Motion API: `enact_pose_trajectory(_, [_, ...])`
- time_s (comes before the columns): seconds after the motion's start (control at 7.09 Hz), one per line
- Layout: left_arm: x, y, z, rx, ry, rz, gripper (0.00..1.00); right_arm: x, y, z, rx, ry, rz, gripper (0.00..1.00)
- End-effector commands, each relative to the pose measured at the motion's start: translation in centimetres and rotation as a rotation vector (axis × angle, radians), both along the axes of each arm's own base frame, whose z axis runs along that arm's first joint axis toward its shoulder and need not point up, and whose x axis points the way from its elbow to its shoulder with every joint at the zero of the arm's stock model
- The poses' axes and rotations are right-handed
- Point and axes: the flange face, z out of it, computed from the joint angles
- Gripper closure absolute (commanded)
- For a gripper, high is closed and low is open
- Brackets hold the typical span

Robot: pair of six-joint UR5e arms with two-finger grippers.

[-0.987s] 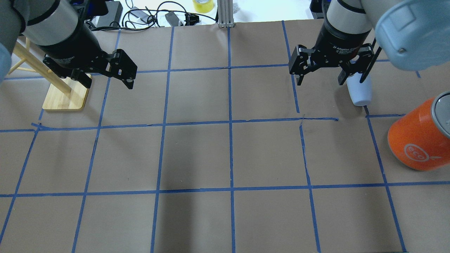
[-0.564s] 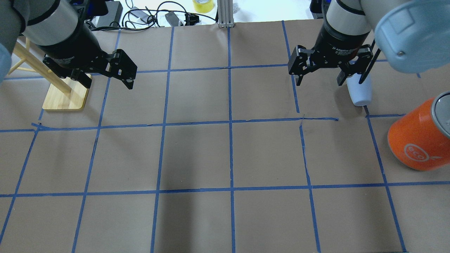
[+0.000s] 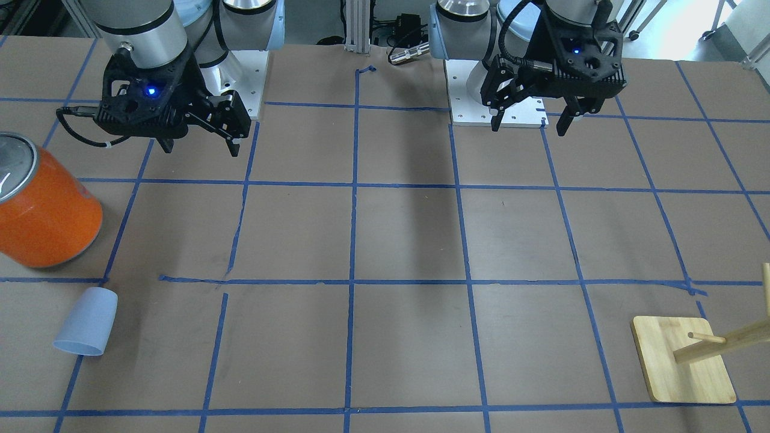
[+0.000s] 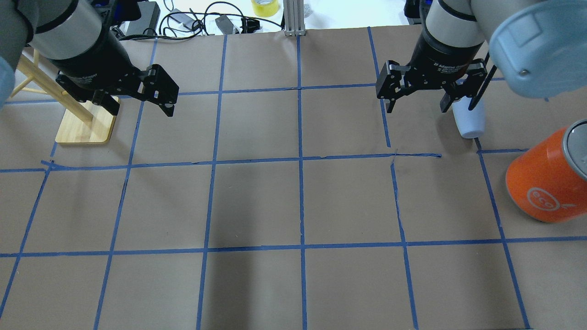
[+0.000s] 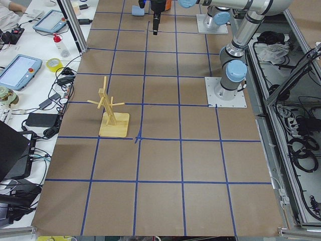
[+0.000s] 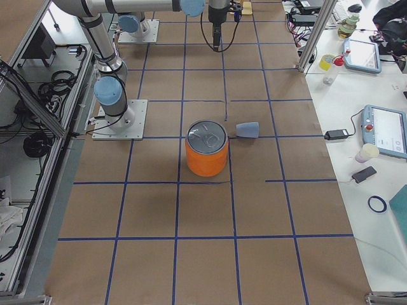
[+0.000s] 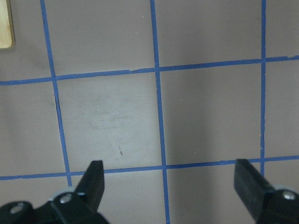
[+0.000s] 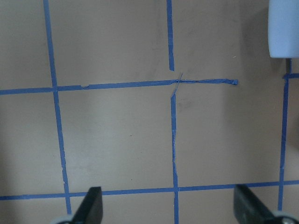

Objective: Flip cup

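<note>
The cup (image 4: 468, 121) is a small pale blue tumbler that lies on its side on the brown paper, apart from the orange container. It also shows in the front view (image 3: 87, 322), the right side view (image 6: 248, 129) and at the top right edge of the right wrist view (image 8: 283, 28). My right gripper (image 4: 415, 107) hangs open and empty above the table, just left of the cup in the overhead view; it also shows in the front view (image 3: 200, 148). My left gripper (image 4: 142, 110) is open and empty, far off on the other side (image 3: 528, 127).
A large orange container with a silver rim (image 4: 545, 183) stands near the cup, toward the robot's right table edge. A wooden peg stand (image 4: 87, 123) stands by my left gripper. Blue tape lines grid the paper. Cables and tape rolls lie beyond the far edge.
My right gripper has stayed in place above the table. The cup, the container and my left arm have not moved.
</note>
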Motion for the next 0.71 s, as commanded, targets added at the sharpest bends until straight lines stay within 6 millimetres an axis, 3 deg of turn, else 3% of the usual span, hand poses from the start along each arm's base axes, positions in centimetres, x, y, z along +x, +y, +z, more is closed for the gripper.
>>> enact_pose_trajectory(0.0, [0.0, 0.0, 0.0, 0.0, 0.0, 0.0, 0.0, -0.03, 0.01, -0.09, 0.004, 0.004, -0.001, 0.0])
enact_pose_trajectory(0.56, [0.0, 0.0, 0.0, 0.0, 0.0, 0.0, 0.0, -0.05, -0.11, 0.03, -0.008, 0.007, 0.015, 0.0])
